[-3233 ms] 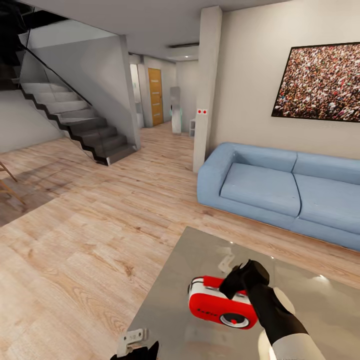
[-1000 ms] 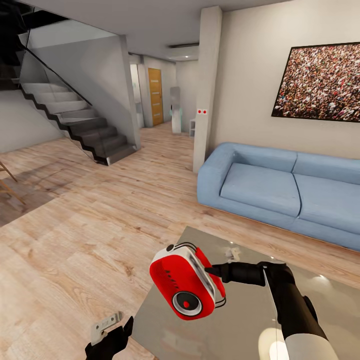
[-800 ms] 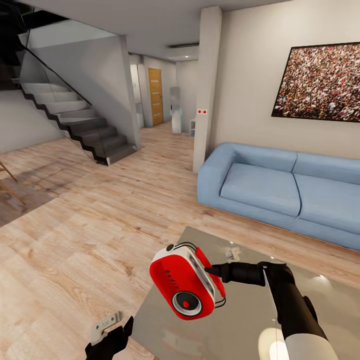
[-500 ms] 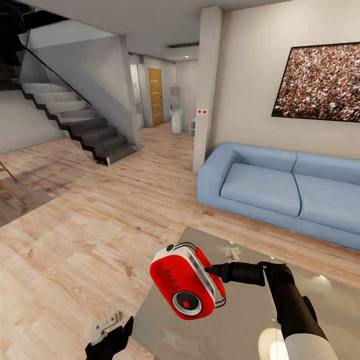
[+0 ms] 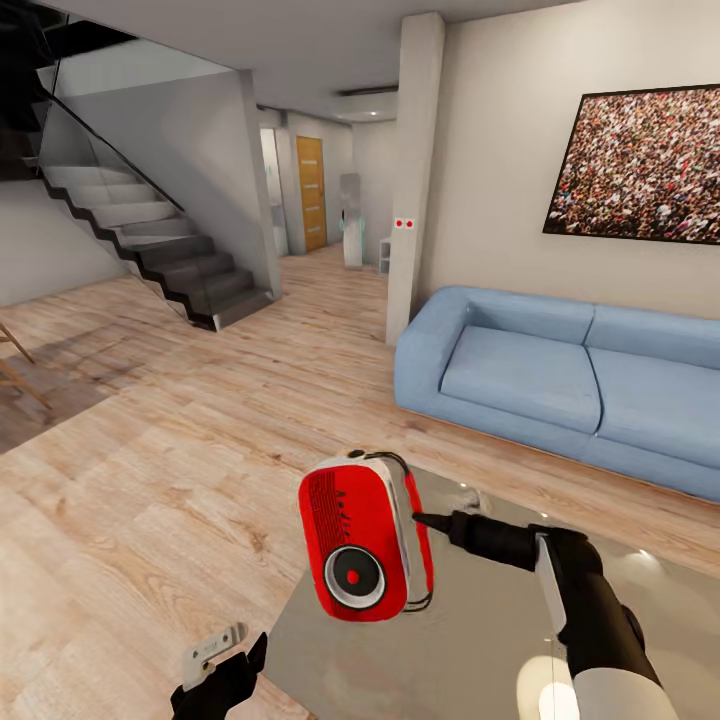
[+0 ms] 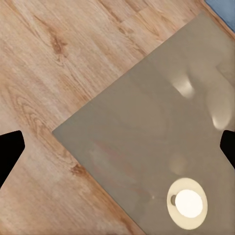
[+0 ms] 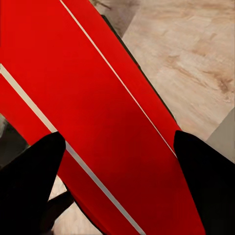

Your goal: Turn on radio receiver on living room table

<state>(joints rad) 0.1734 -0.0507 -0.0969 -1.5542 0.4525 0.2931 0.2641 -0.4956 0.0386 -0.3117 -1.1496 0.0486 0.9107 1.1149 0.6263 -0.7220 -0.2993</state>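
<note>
The right hand (image 5: pixel 418 520) pinches the radio receiver (image 5: pixel 362 535) by its handle, holding it aloft above the table (image 5: pixel 480 640) edge at about 6 o'clock in the head view. Since half a second ago the radio has rotated upright, its dial squarely facing the camera, likely exposing the switch. The left hand (image 5: pixel 215 685), fingers spread, waits low at 7 o'clock.

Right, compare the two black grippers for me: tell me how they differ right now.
The right gripper is shut on the red retro radio, holding it in the air above the glossy grey-beige table; the left gripper is open and holds nothing. In the head view the right one reaches out over the table, while the left one sits low beside the table's corner, over the light wood floor. Both have black fingers.
</note>
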